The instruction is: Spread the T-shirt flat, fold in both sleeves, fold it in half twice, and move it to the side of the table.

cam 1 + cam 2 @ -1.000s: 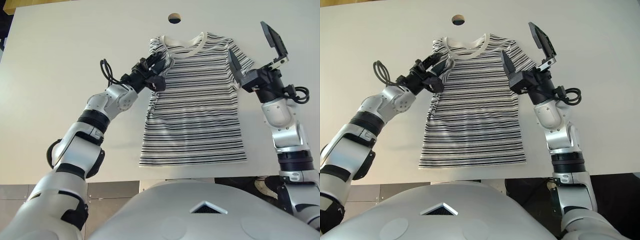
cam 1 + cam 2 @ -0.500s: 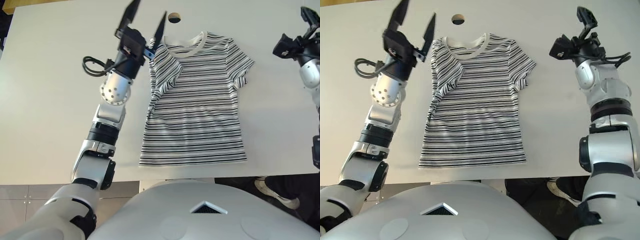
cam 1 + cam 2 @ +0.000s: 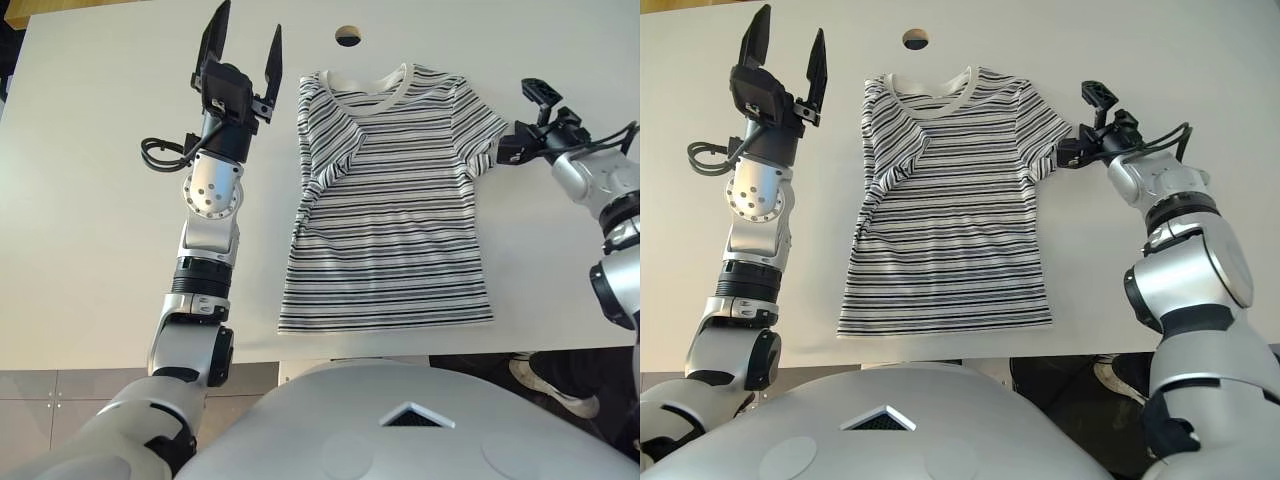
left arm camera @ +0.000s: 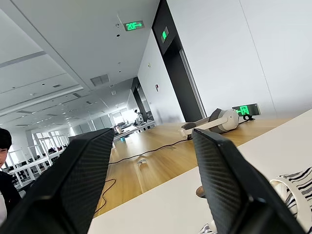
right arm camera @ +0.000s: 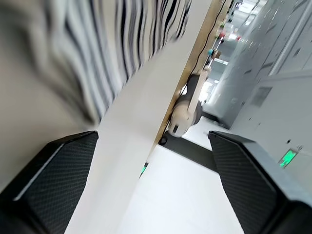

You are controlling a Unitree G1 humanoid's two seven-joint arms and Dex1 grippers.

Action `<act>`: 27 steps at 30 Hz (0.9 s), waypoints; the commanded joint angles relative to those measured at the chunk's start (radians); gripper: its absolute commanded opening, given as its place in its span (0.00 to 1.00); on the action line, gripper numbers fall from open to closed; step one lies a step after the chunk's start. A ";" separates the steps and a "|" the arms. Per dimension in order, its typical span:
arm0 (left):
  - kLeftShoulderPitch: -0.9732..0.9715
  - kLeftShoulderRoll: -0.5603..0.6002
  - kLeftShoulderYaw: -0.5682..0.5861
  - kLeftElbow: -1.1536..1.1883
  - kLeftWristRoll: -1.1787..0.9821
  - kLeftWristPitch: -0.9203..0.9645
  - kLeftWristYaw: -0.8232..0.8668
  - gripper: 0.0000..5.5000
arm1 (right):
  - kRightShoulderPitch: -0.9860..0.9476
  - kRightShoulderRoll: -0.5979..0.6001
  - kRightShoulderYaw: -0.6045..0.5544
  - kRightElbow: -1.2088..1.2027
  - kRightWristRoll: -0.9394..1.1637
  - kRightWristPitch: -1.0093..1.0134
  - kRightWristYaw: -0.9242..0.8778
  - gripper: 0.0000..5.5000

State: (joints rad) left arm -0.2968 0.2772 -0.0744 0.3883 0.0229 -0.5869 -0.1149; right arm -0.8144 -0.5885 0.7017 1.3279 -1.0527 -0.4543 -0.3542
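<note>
T-shirt (image 3: 390,200) lies face-up, mid surface (image 3: 100,250), collar at far side, body flat. L sleeve (image 3: 335,160) is already turned in over the chest, a bit rumpled. R sleeve (image 3: 480,130) is not folded yet, so the step in hand looks like sleeve fold no. 2. L pincer (image 3: 250,17) is released, fingers partly spread, raised near the L shoulder, apart from the cloth, holding nothing. R pincer (image 3: 522,125) is also released, low, just beside the R sleeve hem; can't tell if it touches. Next prob: R pincer clamps the hem, carries it inward across the chest, lays it flat w/o dragging the body. Halving folds and the move aside are pending.
</note>
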 commanded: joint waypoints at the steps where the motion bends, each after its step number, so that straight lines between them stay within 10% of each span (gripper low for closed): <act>1: 0.013 -0.012 0.002 0.019 0.017 -0.006 -0.017 0.54 | 0.003 0.028 0.056 0.011 -0.022 -0.031 0.002 0.76; 9: 0.018 -0.030 -0.017 0.026 0.040 -0.019 -0.052 0.54 | -0.002 0.014 0.078 -0.002 0.011 -0.086 0.023 0.76; 27: 0.042 -0.058 -0.020 -0.020 0.057 -0.003 -0.057 0.54 | 0.006 -0.010 0.104 0.009 0.026 -0.070 0.072 0.12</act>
State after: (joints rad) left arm -0.2656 0.2218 -0.0869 0.3851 0.0671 -0.5983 -0.1631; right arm -0.8271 -0.5940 0.7881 1.3277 -1.0182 -0.5140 -0.3090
